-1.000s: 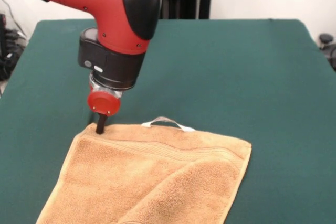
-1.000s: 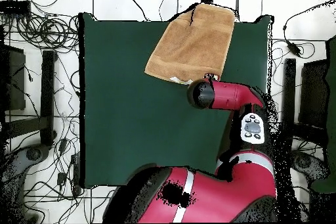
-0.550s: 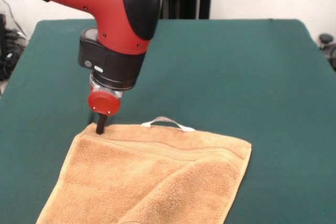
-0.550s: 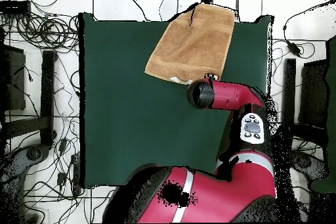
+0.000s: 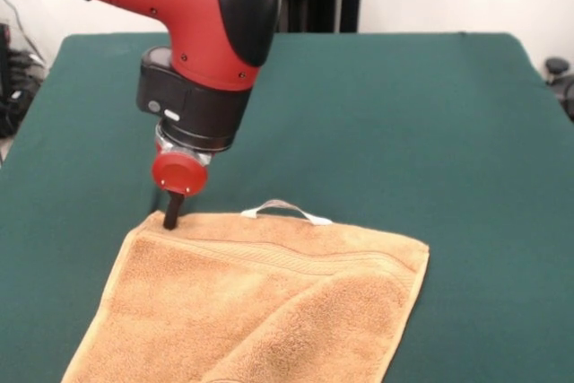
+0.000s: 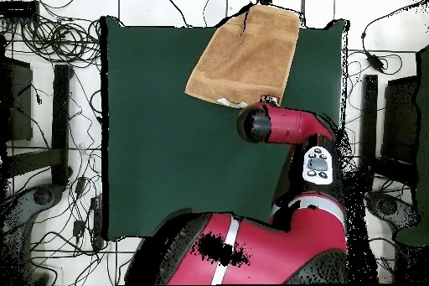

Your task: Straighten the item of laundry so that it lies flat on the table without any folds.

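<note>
**Ana:** Barely anything has moved since a second ago. The gripper's tip has stayed put at the towel's corner, and the towel (image 5: 260,307) lies as it did.

**Ben:** Where is the towel on the bench?

**Ana:** Seen from above, the towel (image 6: 245,56) sits at the bench's (image 6: 159,132) far edge from the robot's base, toward the right-hand side. Its long axis runs from that far edge back toward the base, slanted a little. Its far end lies at or just over the bench's far edge.

**Ben:** Is it flat?

**Ana:** No. From the front, a fold crosses it on the diagonal, with one layer lapped over the other. The striped hem faces the robot, and the white loop tag (image 5: 285,211) sticks out from that hem onto the green cloth.

**Ben:** And the fingers?

**Ana:** The gripper (image 5: 171,212) comes down on the towel's corner, the left one in the front view. Only one dark tip shows under the red disc, touching the corner, and I cannot tell whether the fingers are open or closed.

**Ben:** Room to move?

**Ana:** From above, wide bare green lies to the towel's left and toward the base. To its right only a narrow strip remains before the bench's edge.
</note>
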`<move>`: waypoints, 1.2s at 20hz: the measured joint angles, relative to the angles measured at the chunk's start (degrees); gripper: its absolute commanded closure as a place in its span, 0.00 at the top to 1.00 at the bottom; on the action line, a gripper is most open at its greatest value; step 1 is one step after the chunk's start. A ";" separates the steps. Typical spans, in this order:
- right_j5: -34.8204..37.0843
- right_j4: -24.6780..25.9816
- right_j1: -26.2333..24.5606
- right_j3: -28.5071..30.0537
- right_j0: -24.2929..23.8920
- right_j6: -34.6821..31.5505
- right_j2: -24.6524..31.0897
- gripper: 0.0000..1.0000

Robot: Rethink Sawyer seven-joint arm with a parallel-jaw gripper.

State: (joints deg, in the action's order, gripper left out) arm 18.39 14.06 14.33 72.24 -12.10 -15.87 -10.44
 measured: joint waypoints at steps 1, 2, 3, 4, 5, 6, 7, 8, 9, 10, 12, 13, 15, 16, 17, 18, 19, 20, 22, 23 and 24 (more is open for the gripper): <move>-0.79 0.00 0.06 0.37 -0.01 0.00 -0.07 0.00; -0.93 0.00 0.08 0.44 -0.01 0.00 -0.07 0.00; -1.07 0.00 0.09 0.51 -0.01 0.00 -0.07 0.00; -1.31 0.00 0.11 0.62 0.00 0.00 -0.12 0.00; -1.56 0.00 0.13 0.73 -0.01 0.00 -0.12 0.00; -1.71 0.00 0.15 0.82 -0.02 0.00 -0.12 0.00; -1.90 -0.04 0.19 0.94 -0.08 0.00 -0.11 0.00; -2.02 -0.05 0.21 0.99 -0.12 0.00 -0.10 0.00; -2.08 -0.08 0.21 1.02 -0.14 0.00 -0.10 0.00; -2.15 -0.12 0.22 1.05 -0.16 0.00 -0.09 0.00; -2.35 -0.29 0.29 1.21 -0.34 0.00 0.02 0.00; -2.37 -0.42 0.32 1.26 -0.45 0.00 0.10 0.00; -2.37 -0.87 0.33 1.33 -0.59 0.00 0.14 0.00; -2.37 -0.99 0.32 1.34 -0.58 0.00 0.12 0.00; -2.37 -1.09 0.31 1.35 -0.58 0.00 0.12 0.00; -2.36 -1.40 0.29 1.37 -0.59 0.00 0.07 0.00; -2.36 -1.64 0.28 1.39 -0.61 0.00 0.07 0.00; -2.36 -1.91 0.28 1.44 -0.69 0.00 0.09 0.00; -2.36 -2.45 0.30 1.54 -0.86 0.00 0.14 0.00; -2.34 -2.87 0.48 1.79 -1.37 0.00 0.63 0.00; -2.32 -3.28 0.67 2.03 -1.89 0.00 1.12 0.00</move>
State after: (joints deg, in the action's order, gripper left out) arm 16.07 10.78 15.00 74.27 -13.99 -15.87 -9.33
